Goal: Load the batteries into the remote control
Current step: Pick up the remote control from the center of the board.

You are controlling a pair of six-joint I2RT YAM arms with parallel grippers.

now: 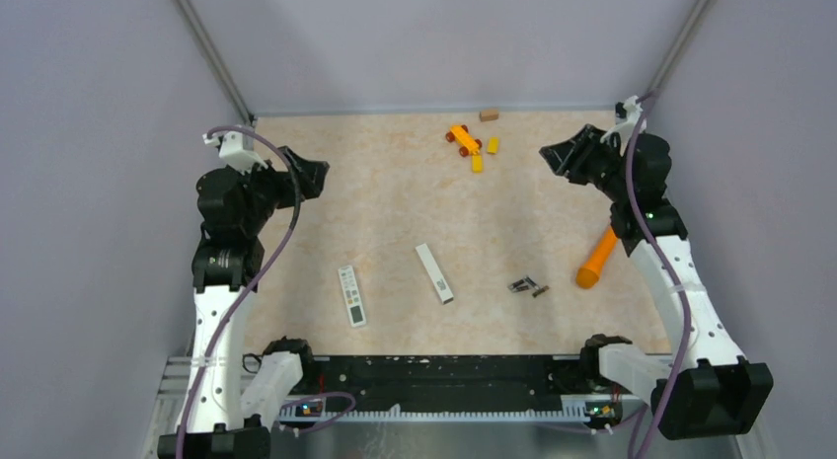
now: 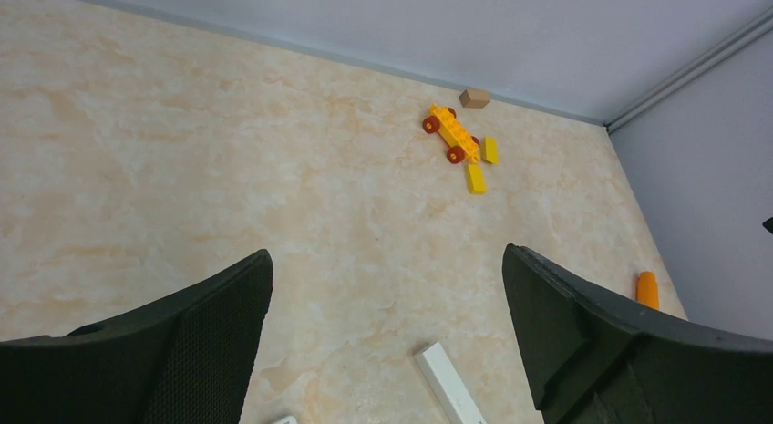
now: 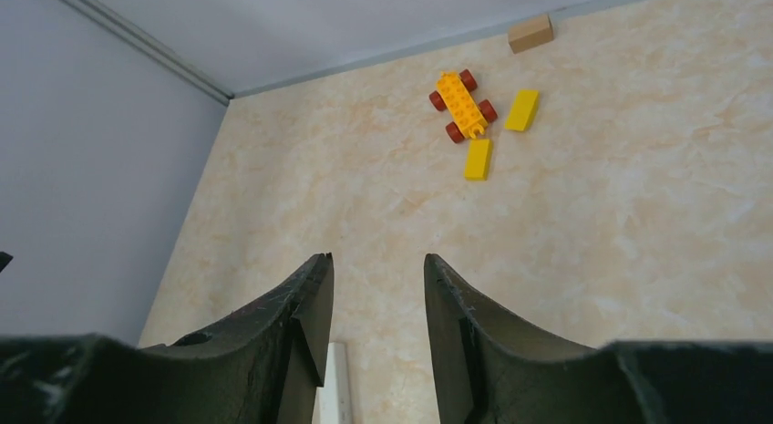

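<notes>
The batteries [image 1: 528,285] lay close together on the bench [image 1: 395,202], right of centre, near the orange cylinder [image 1: 596,262] but apart from it; the remote control [image 1: 434,272] lay flat and slanted left of the middle, with a second white bar [image 1: 351,295] to its right, which I took for the back cover. Neither arm held anything: the left tool [image 1: 314,173] hung over the far left of the bench with its fingers [image 2: 210,324] spread wide, and the right tool [image 1: 549,153] hung over the far right, its fingers [image 3: 301,315] only narrowly parted with nothing between them. The cells looked small, hard, smooth and round, so likely to roll away or squirt out of a pinch; gripping one at a time across the middle of the barrel seemed soundest. The remote looked light and stiff, apt to slide on the smooth bench, and best held across its narrow width near one end. Much was hard to make out: whether the two cells touched, which end of each was which, and whether the battery compartment lay open and faced up. Which white piece was body and which was cover was not certain either. The wrist views cut off the white pieces at their lower edges and showed no batteries
</notes>
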